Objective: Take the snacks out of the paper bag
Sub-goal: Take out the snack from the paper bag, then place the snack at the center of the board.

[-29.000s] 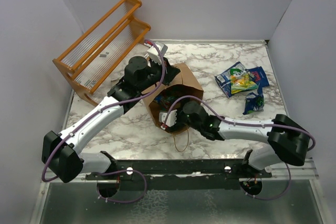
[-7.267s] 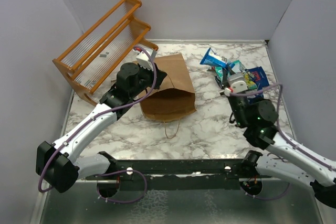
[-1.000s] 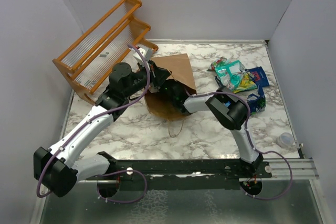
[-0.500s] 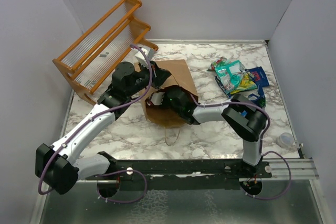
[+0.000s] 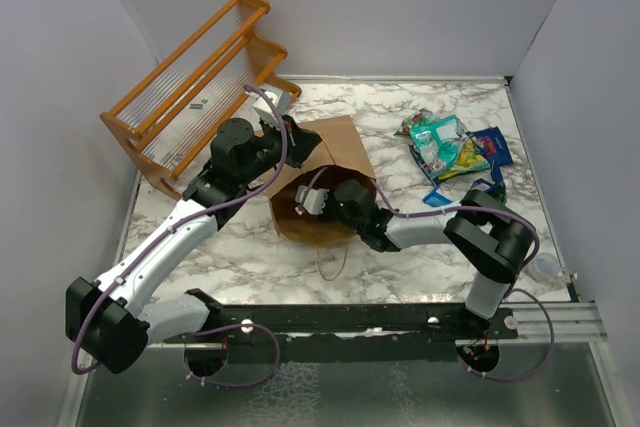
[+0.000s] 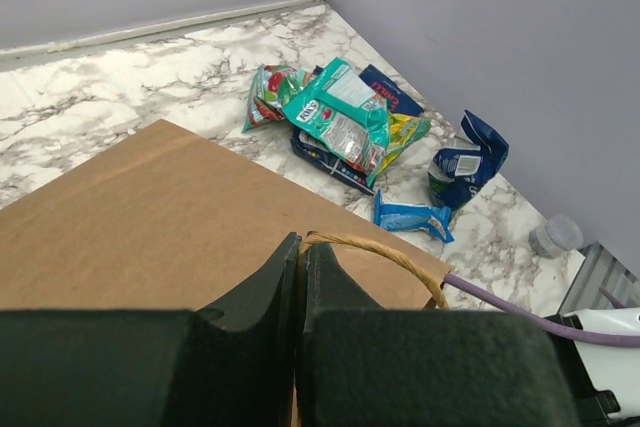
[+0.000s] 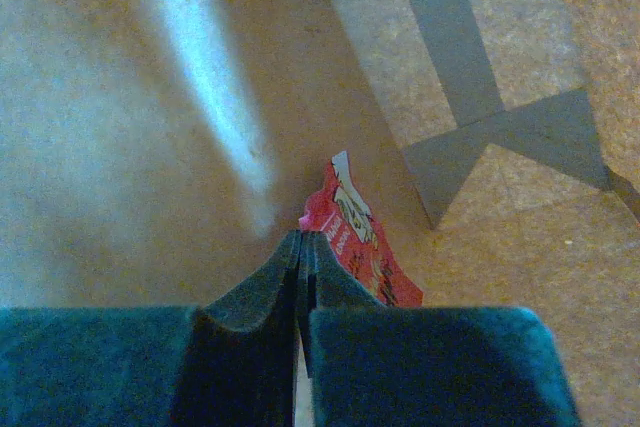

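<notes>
Right gripper (image 7: 300,247) clamps a glossy red-pink packet (image 7: 358,242) inside the creased brown paper bag (image 5: 340,142); the packet's long axis runs diagonally, tip pointing away from the fingers.

Reaching forward with the left arm (image 5: 170,237), fingers (image 6: 255,297) pinched together. Stretching leftward with the right arm (image 5: 425,229), fingers (image 7: 250,297) clamped too.

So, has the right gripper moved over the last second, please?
Yes: the right gripper has moved down into the paper bag.
</notes>
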Controlling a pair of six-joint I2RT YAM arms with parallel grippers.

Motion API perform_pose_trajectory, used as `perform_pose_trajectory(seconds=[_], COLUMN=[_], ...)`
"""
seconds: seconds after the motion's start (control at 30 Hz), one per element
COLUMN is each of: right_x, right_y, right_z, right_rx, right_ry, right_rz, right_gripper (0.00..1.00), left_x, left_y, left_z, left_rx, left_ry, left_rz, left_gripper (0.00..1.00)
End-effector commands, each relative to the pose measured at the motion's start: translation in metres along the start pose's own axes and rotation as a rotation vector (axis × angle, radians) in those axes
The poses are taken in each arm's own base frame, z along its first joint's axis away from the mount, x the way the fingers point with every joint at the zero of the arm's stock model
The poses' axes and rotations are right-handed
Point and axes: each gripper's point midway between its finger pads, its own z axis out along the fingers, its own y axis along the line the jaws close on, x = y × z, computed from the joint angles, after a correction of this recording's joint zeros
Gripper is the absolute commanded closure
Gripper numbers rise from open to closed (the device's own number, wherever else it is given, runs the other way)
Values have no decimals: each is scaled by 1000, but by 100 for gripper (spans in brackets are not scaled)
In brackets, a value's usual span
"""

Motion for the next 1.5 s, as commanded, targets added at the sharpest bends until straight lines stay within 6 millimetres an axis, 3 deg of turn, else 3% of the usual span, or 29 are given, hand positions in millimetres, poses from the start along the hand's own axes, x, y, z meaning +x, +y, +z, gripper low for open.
perform_pose_trajectory(seconds=[0.0,0.13,0.33,0.43,0.6,0.87,1.03,1.17,1.27,1.37,1.47], right_x=[-19,-45,-82,-101,-129,-172,-185,-183,-169,-128,-74], right_y=[-15,-4,15,12,-16,-80,-120,-161,-193,-226,-247], right_z=[-9,-26,-70,-94,-136,-214,-263,-298,-315,-310,-298], right_rx=[19,-84,-205,-232,-182,-29,111,305,486,734,961], right_ry=[-51,-160,-360,-454,-579,-756,-835,-869,-832,-644,-336], right_rz=[38,32,-6,14,25,33,33,75,137,223,302], right_gripper=[98,98,98,98,98,98,98,98,98,98,98], left_x=[-17,-13,-13,-11,-10,-10,-11,-10,-10,-10,-14], left_y=[1,4,3,3,5,9,14,13,13,12,7], left_z=[-6,-3,-2,-1,0,-1,-2,-1,-1,-1,-2], left_rx=[-19,-29,-23,-20,-26,-49,-77,-72,-70,-65,-50], left_ry=[-56,-38,-36,-31,-26,-27,-28,-24,-24,-23,-30], left_rz=[30,24,17,15,15,20,26,25,25,25,18], left_gripper=[100,100,100,100,100,100,100,100,100,100,100])
